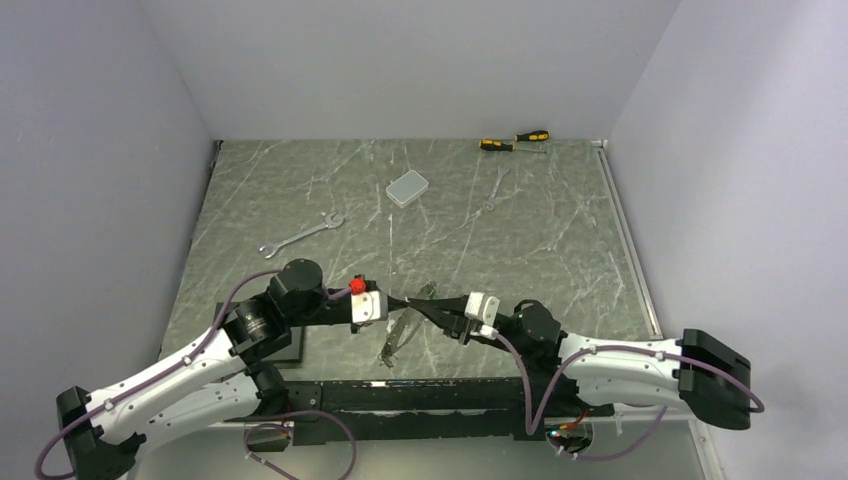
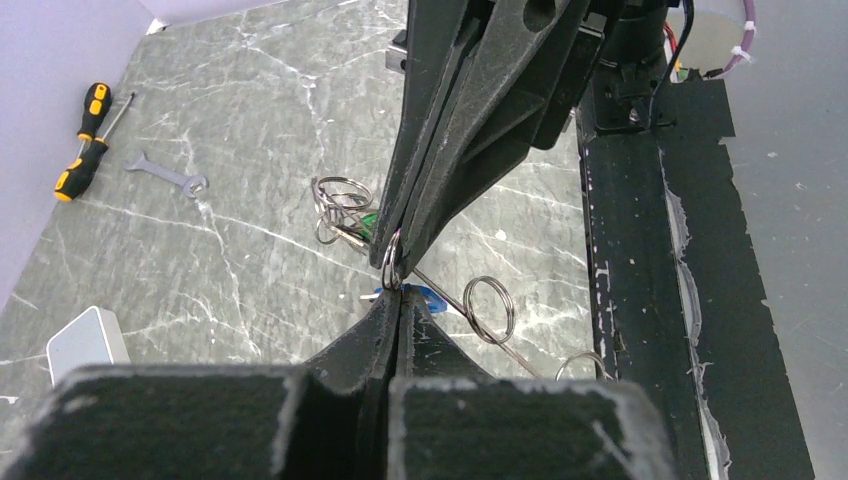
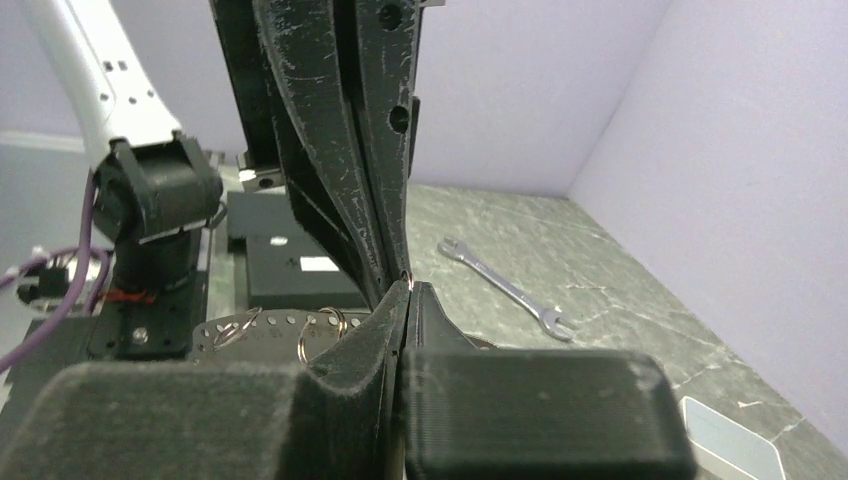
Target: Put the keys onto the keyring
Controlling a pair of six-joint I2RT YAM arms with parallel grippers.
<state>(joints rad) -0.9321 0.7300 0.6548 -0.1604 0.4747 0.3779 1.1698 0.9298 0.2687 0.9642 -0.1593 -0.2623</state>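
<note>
Tips meet near centre: left gripper (image 2: pixel 397 302) and right gripper (image 2: pixel 402 258) both pinched shut at small ring (image 2: pixel 389 268), likely steadying it for threading blue key (image 2: pixel 424 294); holder unclear.

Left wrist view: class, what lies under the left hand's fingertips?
A blue key head peeks out past the tips of the left hand; the rest of that key is covered.

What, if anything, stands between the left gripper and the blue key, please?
Nothing visible does. The blue key peeks out right beside the closed fingers of the left gripper; the right gripper meets them tip to tip from the opposite side.
</note>
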